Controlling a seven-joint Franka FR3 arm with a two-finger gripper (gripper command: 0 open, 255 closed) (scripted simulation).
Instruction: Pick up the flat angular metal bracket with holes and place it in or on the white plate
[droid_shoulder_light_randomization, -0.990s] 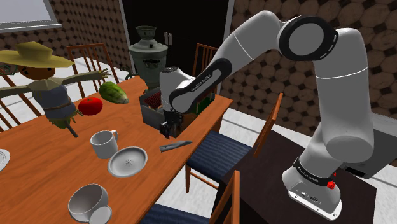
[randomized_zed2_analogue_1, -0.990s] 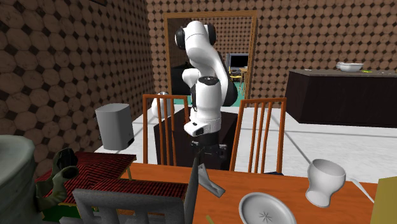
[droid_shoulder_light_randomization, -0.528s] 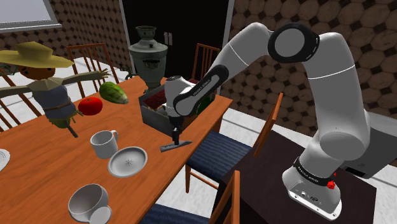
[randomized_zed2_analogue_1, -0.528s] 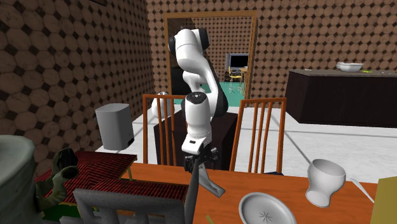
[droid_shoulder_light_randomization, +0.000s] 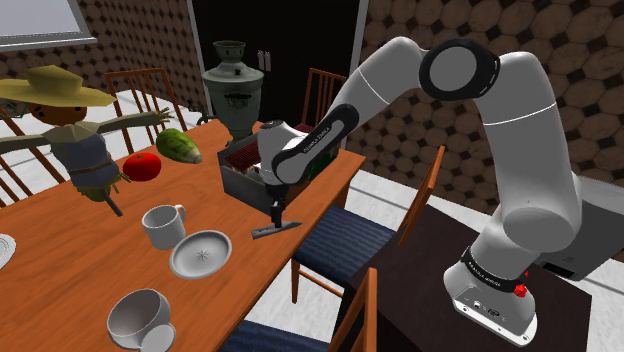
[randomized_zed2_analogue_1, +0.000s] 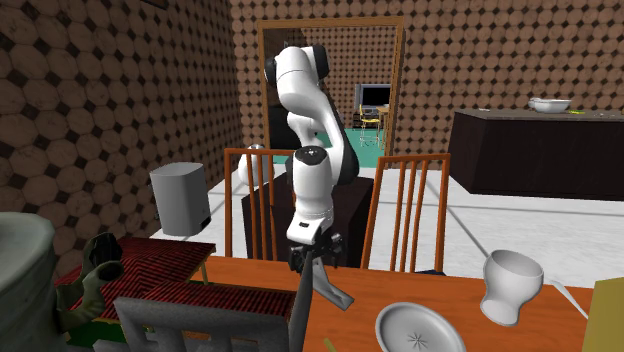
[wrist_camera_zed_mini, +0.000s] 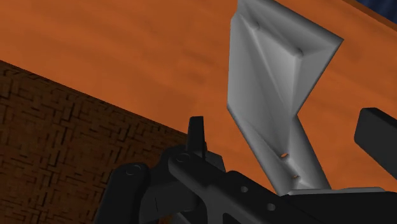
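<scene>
**A:** How is the arm (droid_shoulder_light_randomization: 400, 75) posed?

**B:** It rises from its stand (droid_shoulder_light_randomization: 430, 250), bends at a high elbow, then slopes down toward the table (droid_shoulder_light_randomization: 60, 230). The wrist is turned so the end effector (droid_shoulder_light_randomization: 277, 214) points straight down. It sits low over the table's long edge on the stand's side, just beside a dark crate (droid_shoulder_light_randomization: 240, 180).

**A:** And what is the end effector doing?

**B:** It is spread wide and grips nothing. In the wrist view its two black fingers (wrist_camera_zed_mini: 196, 135) stand one on each side of the bracket (droid_shoulder_light_randomization: 263, 232), with a gap showing at each.

**A:** Where exactly is the bracket?

**B:** It lies flat on the wood close to that long edge, directly under the end effector.

**A:** What are the counts?

**B:** There is one grey bracket and two pale round plates (droid_shoulder_light_randomization: 200, 253). One plate is farther in from that edge, near the bracket but apart from it. One handled mug (droid_shoulder_light_randomization: 163, 226) stands just beside that plate. One larger cup (droid_shoulder_light_randomization: 138, 316) sits toward the table's end at the shoulder view's bottom. One red tomato (droid_shoulder_light_randomization: 142, 166) lies beyond the mug.
</scene>
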